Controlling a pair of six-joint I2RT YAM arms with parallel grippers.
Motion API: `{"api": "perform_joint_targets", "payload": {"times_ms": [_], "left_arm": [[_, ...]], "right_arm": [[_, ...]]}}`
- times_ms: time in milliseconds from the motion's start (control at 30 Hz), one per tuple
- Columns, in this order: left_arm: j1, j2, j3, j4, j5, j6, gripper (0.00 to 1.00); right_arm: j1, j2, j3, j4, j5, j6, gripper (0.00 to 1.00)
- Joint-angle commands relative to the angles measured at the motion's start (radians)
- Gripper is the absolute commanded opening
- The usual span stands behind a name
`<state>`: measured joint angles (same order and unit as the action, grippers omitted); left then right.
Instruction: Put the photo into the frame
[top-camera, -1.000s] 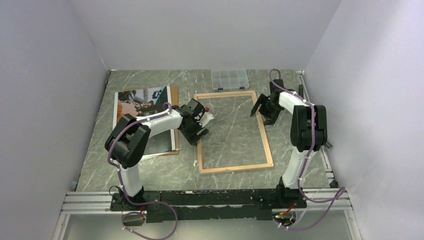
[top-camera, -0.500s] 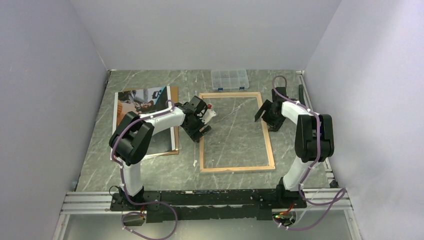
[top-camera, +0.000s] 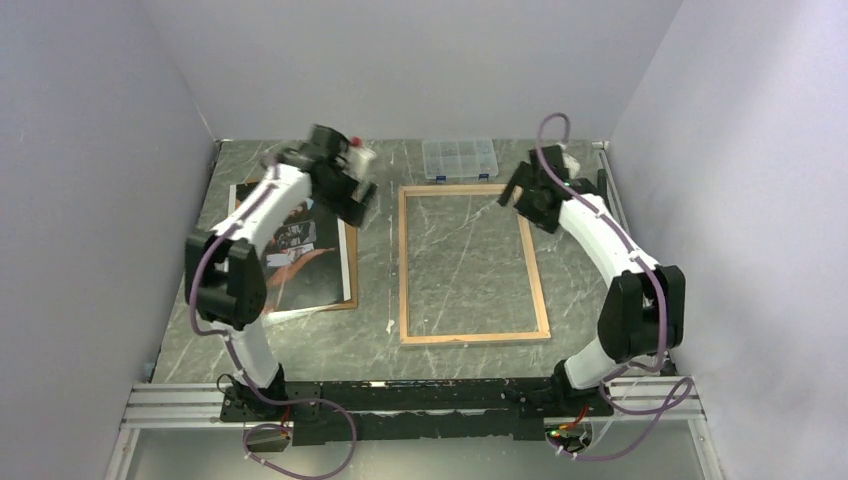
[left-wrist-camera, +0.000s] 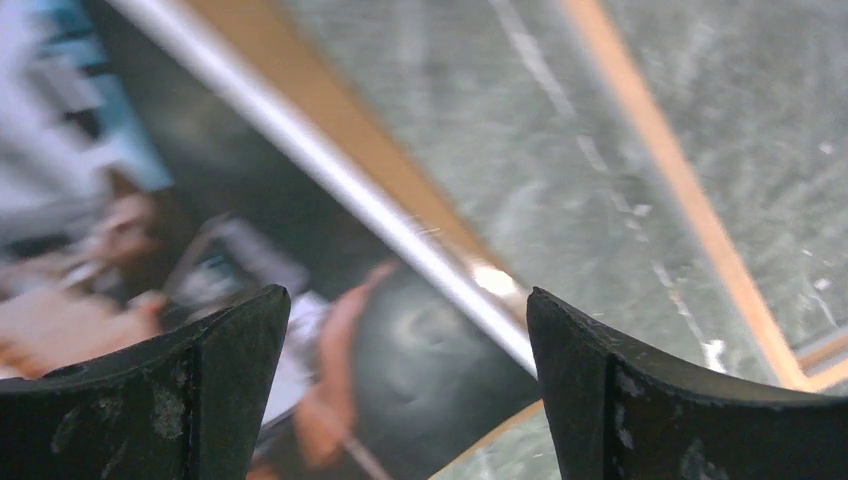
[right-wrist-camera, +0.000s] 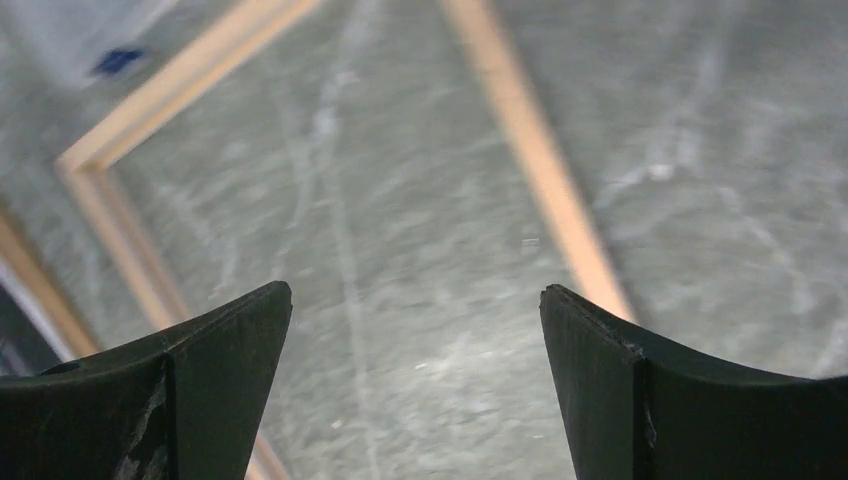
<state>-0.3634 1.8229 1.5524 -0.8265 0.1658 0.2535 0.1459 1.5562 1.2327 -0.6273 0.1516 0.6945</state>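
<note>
**While both arms hang open, photo and frame lie apart**

Though neither arm has hold of anything, both are stretched out toward the far half of the tabletop (top-camera: 300, 345). The left gripper (left-wrist-camera: 402, 295) hangs in the air above the far right part of the photo (top-camera: 295, 245). Its jaws are spread wide, with only the print, its white margin and a strip of brown board showing in the gap. The right gripper (right-wrist-camera: 415, 290) hovers over the far right corner of the frame (top-camera: 475, 337), jaws just as wide and nothing between them.

The photo lies flat and face up on the left side of the tabletop. It rests on a brown backing board (top-camera: 353, 270) that peeks out along its right edge. The frame lies flat in the middle, just right of the board and not touching it, its light wood side up and its long sides running near to far. The marbled tabletop shows inside its border, so nothing has been laid in it. A small clear compartment box (top-camera: 459, 158) sits just beyond the frame's far edge, close to the back wall.
</note>
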Motion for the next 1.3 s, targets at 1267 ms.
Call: {"api": "perform_joint_targets", "payload": {"times_ms": [1267], "left_arm": [[0.809,0.058,-0.218,0.393,-0.493,0.142,0.92]], "right_arm": [[0.668,0.642,0.937,-0.071,0.034,-0.124,1.00]]}}
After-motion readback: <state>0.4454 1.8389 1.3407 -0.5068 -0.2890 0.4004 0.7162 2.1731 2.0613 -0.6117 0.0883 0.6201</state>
